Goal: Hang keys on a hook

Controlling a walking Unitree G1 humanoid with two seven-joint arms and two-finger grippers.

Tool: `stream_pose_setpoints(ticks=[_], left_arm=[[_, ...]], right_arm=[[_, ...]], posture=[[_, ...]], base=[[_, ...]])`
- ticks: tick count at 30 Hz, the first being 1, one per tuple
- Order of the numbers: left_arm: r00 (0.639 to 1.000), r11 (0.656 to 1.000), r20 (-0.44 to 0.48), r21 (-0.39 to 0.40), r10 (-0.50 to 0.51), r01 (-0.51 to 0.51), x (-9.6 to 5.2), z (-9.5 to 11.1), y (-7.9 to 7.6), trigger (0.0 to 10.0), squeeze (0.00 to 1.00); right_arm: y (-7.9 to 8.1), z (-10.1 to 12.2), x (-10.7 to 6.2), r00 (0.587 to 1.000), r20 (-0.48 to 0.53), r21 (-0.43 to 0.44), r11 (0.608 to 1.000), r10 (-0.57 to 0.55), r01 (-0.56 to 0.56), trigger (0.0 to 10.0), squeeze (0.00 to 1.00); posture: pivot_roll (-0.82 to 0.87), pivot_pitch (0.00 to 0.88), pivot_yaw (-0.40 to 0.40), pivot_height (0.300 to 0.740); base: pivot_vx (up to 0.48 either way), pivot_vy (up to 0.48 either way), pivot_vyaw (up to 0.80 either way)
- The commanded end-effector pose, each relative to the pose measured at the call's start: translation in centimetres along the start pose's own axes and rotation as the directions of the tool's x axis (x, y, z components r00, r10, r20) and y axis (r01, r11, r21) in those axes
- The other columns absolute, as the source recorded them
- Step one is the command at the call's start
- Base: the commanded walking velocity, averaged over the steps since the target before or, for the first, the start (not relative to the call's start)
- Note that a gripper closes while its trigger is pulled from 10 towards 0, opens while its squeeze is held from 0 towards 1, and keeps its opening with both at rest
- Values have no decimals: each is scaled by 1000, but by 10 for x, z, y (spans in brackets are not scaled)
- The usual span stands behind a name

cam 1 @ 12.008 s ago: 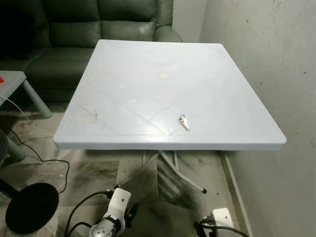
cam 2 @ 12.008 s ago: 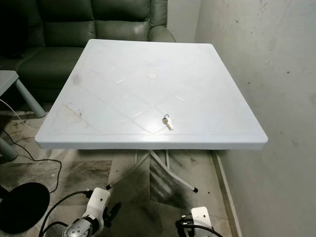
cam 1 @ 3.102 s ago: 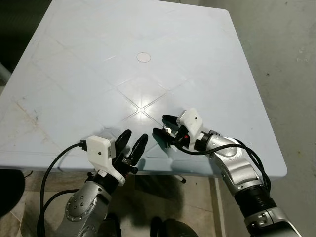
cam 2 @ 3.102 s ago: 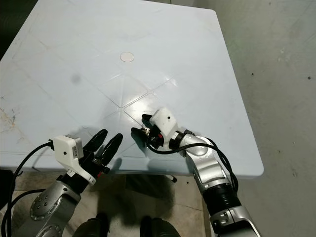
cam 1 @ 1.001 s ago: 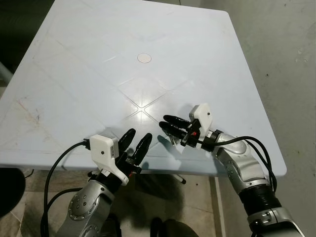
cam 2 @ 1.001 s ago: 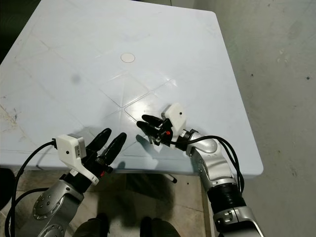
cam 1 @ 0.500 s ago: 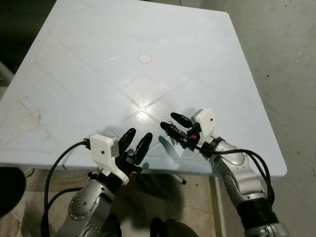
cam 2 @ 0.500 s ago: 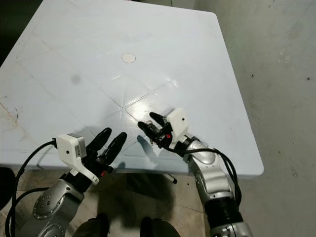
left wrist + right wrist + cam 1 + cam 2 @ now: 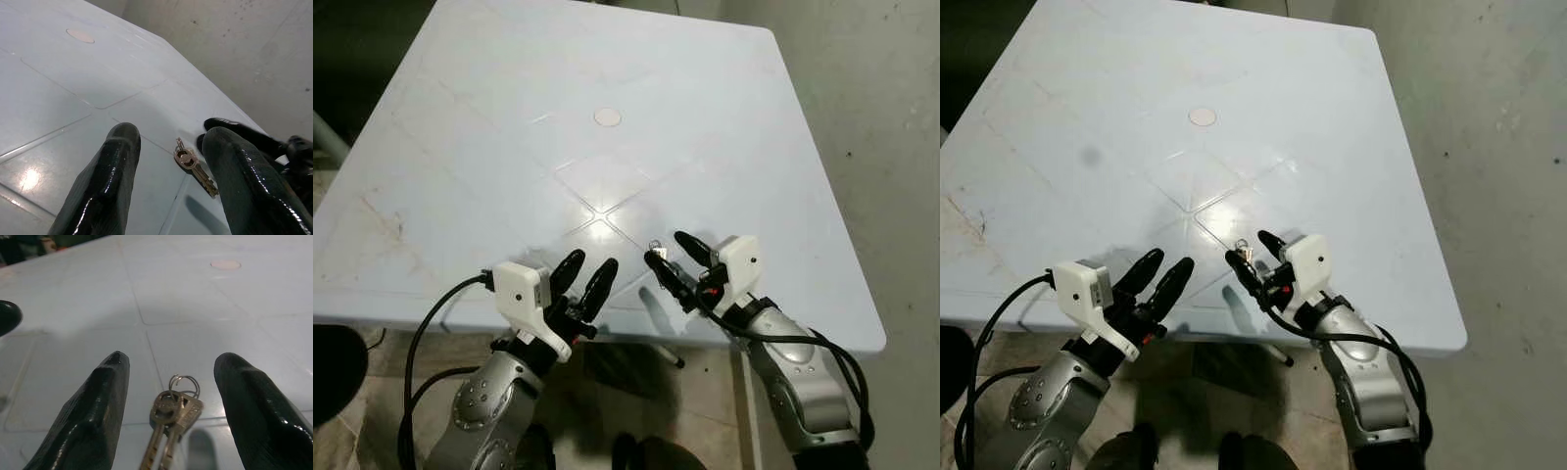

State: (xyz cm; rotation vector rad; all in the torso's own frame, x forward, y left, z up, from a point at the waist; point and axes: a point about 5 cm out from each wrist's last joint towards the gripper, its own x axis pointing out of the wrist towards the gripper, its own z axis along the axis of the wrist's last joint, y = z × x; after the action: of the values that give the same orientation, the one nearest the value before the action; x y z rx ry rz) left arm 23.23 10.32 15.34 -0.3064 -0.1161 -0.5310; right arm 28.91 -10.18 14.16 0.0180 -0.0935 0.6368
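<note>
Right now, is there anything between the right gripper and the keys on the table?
Nothing visible is in the way. The keys lie flat on the white table, directly between the open fingers of the right gripper. The left gripper is open beside them, apart from the keys.

Over the near edge of the table (image 9: 822, 235), my right gripper (image 9: 672, 257) reaches in from my bent silver right arm with its two black fingers spread wide, while my left gripper (image 9: 585, 277) hovers just beside it at that edge, fingers likewise parted and pointing toward the table's middle.
</note>
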Motion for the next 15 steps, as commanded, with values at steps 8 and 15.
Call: stream_pose_setpoints(ticks=[8,15], left_arm=[[1000,1000,-12,-13,2,-2,-2,-2,0,10000,0],[1000,1000,-8,-13,8,-8,-1,-2,0,10000,0]], right_arm=[[13,-7,8,983,-82,-46,986,-165,162,10000,0],[17,-7,12,960,-98,-75,964,-264,257,10000,0]], posture=[[101,241,-105,740],[102,244,-108,740]], base=[[0,0,0],[0,0,0]])
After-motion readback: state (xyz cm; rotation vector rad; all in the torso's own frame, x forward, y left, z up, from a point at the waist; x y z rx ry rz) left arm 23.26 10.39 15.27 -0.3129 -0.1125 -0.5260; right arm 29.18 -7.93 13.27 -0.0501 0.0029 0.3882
